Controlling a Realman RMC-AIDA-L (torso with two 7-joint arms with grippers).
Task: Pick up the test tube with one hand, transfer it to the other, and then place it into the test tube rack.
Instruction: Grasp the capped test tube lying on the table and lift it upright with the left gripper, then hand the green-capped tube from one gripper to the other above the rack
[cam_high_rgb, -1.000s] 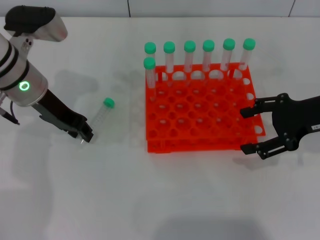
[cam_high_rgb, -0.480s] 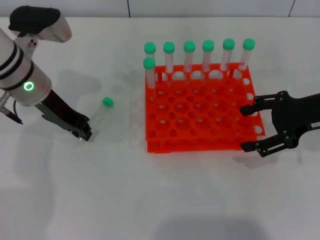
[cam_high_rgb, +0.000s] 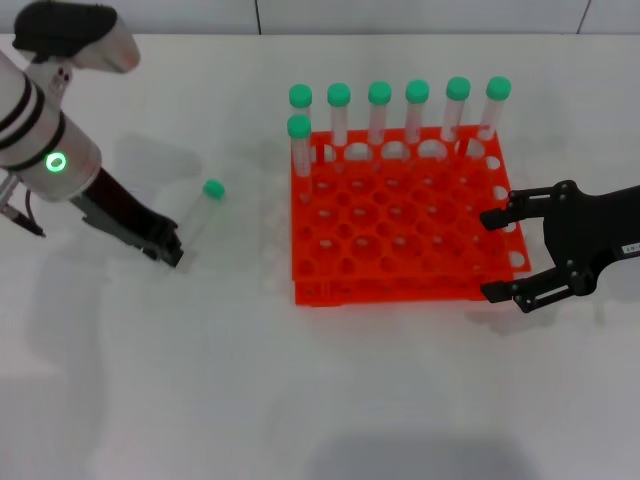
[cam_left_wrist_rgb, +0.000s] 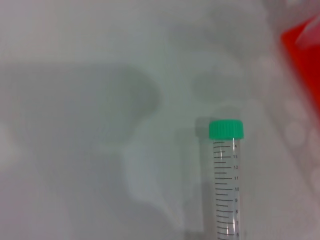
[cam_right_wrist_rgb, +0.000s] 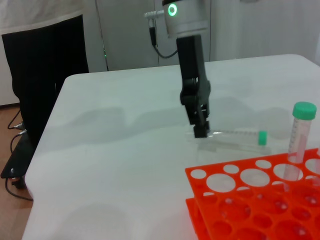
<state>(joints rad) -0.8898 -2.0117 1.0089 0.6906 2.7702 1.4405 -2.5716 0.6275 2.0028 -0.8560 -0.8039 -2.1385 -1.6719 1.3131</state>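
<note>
Closing in on the loose test tube

Reaching low over the white table (cam_high_rgb: 300, 400), your left hand (cam_high_rgb: 170, 252) sits at the clear base end of the test tube (cam_high_rgb: 200, 215), which lies flat on the table well to the left of the orange test tube rack (cam_high_rgb: 400, 215), its green cap (cam_high_rgb: 213, 188) pointing away from the hand. I judge you are at the pick-up step, the left fingers now closed on the tube's base end. From these views you cannot tell how firm the left fingers' grip is, so check that before you commit.

To do this well, straddle the tube's body rather than its very tip; a pinch at the rounded base would likely squirt it out or roll it. The tube is smooth and round, so square the fingers across its length and press in slowly. Grip nearer one end so a good stretch stays free for the handover.

Your right hand (cam_high_rgb: 498, 257) waits at the rack's right edge, fingers spread wide and holding nothing. Seven capped tubes (cam_high_rgb: 380, 115) already stand along the rack's far side, so plenty of nearer holes remain free
</note>
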